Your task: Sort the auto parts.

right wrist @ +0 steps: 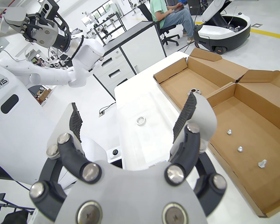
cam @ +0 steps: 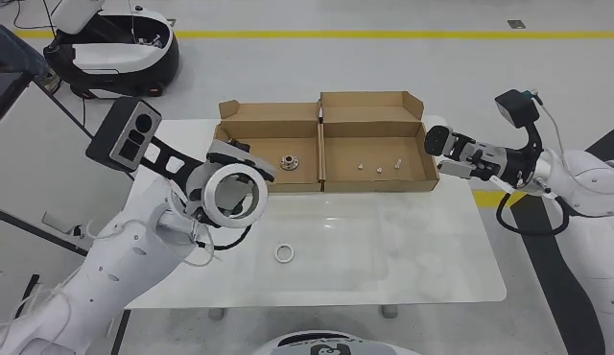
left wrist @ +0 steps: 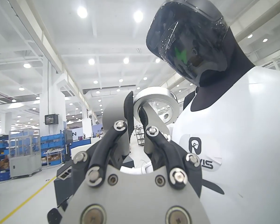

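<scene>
**Metal ring (left wrist: 155, 93) up in the left gripper (left wrist: 135, 108), boxes part-filled**

Left gripper has it clamped on the wall, one finger inside the bore and one outside. It holds the ring clear of the table (cam: 432, 259), on the robot's side of the hub box (cam: 264, 139), close to that box's front edge.

It's a big, thick-walled piece. I'd call it rigid and fairly heavy, with smooth bare metal that is likely slippery, and there's nothing fragile about it. A pinch straight across the wall, deep in the pads, looks the sound hold.

Over to the boxes. The hub box is cardboard with its flaps open, and it carries one flanged hub (cam: 287, 161) lying towards the wall shared with its neighbour. The bolt box (cam: 350, 144) touches the hub box on the side away from the left arm. It has three bolts (cam: 380, 170) in a loose row, each apart from the others.

The small ring (right wrist: 140, 123) lies flat on the table, nearer the robot than the hub box and well apart from it. My guess is that it's light, stiff and low, so one finger through the hole and one outside should suit it too.

The right gripper (right wrist: 133, 101) has its jaws spread wide with nothing between them. It hangs past the bolt box's outer end, on the far side from the hub box.

My call is that the ring goes into a box next, but which one isn't plain.
</scene>
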Robot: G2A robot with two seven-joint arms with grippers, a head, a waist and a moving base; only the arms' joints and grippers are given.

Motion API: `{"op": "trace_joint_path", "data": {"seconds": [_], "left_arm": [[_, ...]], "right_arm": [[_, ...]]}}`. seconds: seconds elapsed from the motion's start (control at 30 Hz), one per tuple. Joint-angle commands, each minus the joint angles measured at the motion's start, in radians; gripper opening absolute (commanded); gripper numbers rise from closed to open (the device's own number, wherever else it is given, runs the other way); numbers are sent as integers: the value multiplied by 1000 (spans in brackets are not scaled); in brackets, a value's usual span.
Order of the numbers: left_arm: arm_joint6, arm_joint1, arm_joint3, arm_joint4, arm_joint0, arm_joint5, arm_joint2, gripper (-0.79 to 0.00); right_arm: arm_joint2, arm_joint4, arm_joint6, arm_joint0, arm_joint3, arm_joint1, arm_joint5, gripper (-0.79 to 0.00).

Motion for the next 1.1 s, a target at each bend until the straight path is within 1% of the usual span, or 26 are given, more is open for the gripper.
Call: {"op": "trace_joint_path", "data": {"seconds": [0.0,0.07,0.13,0.23,0.3,0.4,0.47,0.6,0.8,0.9,1.07], "left_arm": [[-38,0,16,27,-3,0,-8,-785],[-75,-1,29,40,-2,0,-17,-785],[-139,0,40,73,-3,0,-31,-785],[-183,-2,36,74,1,4,-47,-785],[-186,-5,29,57,8,7,-54,-785],[-158,-13,17,22,17,0,-62,-785],[-106,-21,1,-24,25,0,-56,-785],[-35,-33,-20,-71,28,0,-46,-785],[49,-47,-41,-103,20,0,-27,-785],[78,-52,-45,-104,15,0,-20,-785],[39,-52,-19,-66,11,0,-17,-785]], "right_arm": [[0,0,0,0,0,0,0,0],[0,0,0,0,0,0,0,0],[0,0,0,0,0,0,0,0],[0,0,0,0,0,0,0,0],[0,0,0,0,0,0,0,0],[0,0,0,0,0,0,0,0],[0,0,0,0,0,0,0,0],[0,0,0,0,0,0,0,0],[0,0,0,0,0,0,0,0],[0,0,0,0,0,0,0,0],[0,0,0,0,0,0,0,0]]}}
